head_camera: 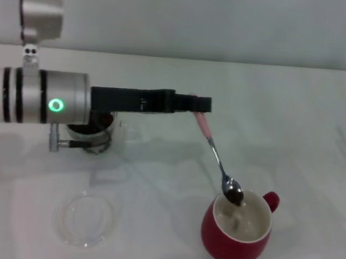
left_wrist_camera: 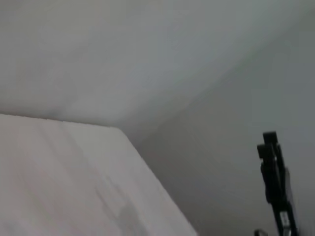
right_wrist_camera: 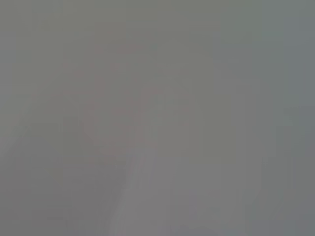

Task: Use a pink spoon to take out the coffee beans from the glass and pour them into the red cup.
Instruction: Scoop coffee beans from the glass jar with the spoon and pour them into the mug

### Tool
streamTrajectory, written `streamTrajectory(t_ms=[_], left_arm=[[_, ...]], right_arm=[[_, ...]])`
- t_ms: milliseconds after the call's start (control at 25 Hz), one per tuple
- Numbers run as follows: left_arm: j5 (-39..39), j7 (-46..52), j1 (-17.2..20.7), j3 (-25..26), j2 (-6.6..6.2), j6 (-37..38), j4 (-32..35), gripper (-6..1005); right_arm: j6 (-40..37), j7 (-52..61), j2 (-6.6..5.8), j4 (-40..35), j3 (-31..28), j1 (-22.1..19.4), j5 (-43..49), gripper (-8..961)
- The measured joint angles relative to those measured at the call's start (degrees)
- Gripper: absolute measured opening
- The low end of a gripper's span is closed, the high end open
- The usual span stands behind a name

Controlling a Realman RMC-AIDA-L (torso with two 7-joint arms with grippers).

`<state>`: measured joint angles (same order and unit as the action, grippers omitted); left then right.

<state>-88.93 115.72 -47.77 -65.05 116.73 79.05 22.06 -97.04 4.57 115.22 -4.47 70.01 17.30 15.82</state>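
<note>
In the head view my left gripper (head_camera: 201, 106) reaches in from the left and is shut on the pale pink handle of the pink spoon (head_camera: 218, 159). The spoon slants down to the right. Its metal bowl carries dark coffee beans (head_camera: 234, 195) just over the rim of the red cup (head_camera: 237, 230), which stands at the front right with its white inside showing. The glass (head_camera: 96, 131) stands behind and under my left arm, partly hidden, with dark beans inside. The right gripper is out of view.
A flat clear glass saucer (head_camera: 86, 218) lies on the white table (head_camera: 308, 130) at the front left. The left wrist view shows only the table edge, a grey wall and a black fingertip (left_wrist_camera: 274, 184). The right wrist view is a blank grey.
</note>
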Motion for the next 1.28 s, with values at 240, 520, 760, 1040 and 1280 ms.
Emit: streamTrajectory(t_ms=[240, 520, 760, 1040, 1280], left_arm=[[-5.20, 0.54, -1.31, -0.04, 1.54, -2.24, 5.11, 133], [-7.75, 0.74, -3.01, -0.19, 1.87, -2.71, 7.16, 134], [-7.97, 1.64, -3.32, -2.42, 2.09, -2.76, 9.68, 133], [-8.07, 2.31, -3.14, -2.52, 2.20, -2.78, 10.54, 133], [-7.87, 2.57, -2.35, -2.98, 2.15, -2.53, 11.57, 132]], right_arm=[[-0.52, 0.00, 0.00, 0.47, -0.04, -0.09, 0.00, 786], [-1.43, 0.00, 0.00, 0.61, -0.08, -0.70, 0.00, 786], [-1.55, 0.00, 0.00, 0.61, -0.14, -0.92, 0.00, 786], [-2.25, 0.00, 0.00, 0.61, -0.14, -1.40, 0.00, 786], [-2.52, 0.00, 0.00, 0.61, -0.14, -1.51, 0.00, 786]])
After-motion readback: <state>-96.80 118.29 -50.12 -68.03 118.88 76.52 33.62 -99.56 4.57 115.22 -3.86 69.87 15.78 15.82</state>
